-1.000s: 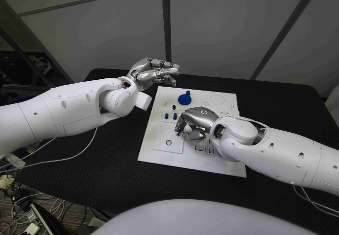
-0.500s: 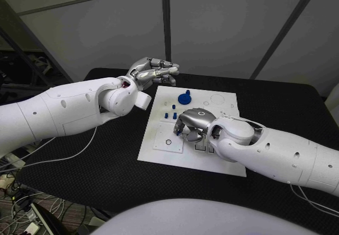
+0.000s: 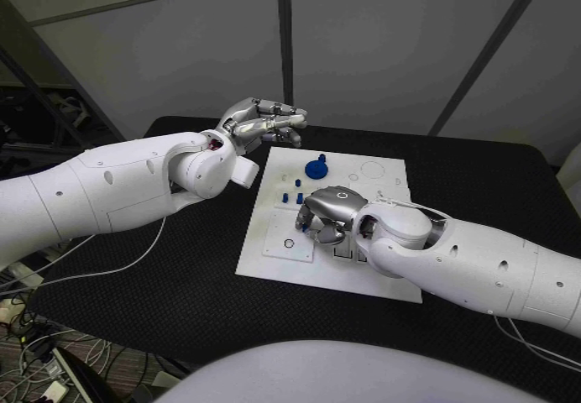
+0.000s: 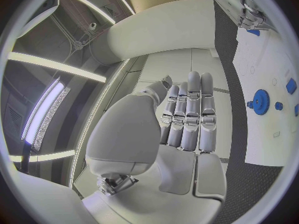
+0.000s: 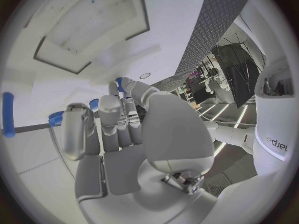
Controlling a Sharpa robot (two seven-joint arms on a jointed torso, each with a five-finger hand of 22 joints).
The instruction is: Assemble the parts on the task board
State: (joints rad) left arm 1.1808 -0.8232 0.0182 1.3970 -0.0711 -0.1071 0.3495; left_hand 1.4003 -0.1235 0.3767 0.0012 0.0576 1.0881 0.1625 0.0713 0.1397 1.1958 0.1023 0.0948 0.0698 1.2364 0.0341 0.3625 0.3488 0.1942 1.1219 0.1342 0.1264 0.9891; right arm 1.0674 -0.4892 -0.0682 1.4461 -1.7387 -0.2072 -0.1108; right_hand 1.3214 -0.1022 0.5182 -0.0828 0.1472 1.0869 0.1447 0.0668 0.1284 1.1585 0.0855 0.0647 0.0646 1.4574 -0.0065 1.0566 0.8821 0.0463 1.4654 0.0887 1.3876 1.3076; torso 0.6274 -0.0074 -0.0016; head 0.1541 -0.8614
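Head view: one white task board [image 3: 273,256] lies in the middle of the black table [image 3: 145,277]. One blue gear-shaped part [image 3: 316,169] stands near the board's far edge, with one small blue part [image 3: 296,180] just beside it and three short blue pegs [image 3: 292,199] a little nearer the board's centre. The left hand [image 3: 260,122] hangs above the table beyond the board's far left corner, fingers curled in together, with nothing visible in it. The right hand [image 3: 327,214] hangs palm-down over the centre of the board, fingers bent down towards it; a blue piece [image 3: 309,225] shows at its fingertips, though the hold itself is hidden.

Left wrist view: the left hand [image 4: 187,119] shows its fingers lying side by side, pressed together, holding nothing. The board [image 4: 271,64] carries the gear [image 4: 259,102], and three smaller blue parts are visible near it.

Right wrist view: the right hand [image 5: 115,129] has its fingers bent over the board [image 5: 44,84], with blue pieces at its fingertips [image 5: 118,84]. One blue peg [image 5: 8,114] lies apart on the board. Whether the hand pinches a part cannot be told.
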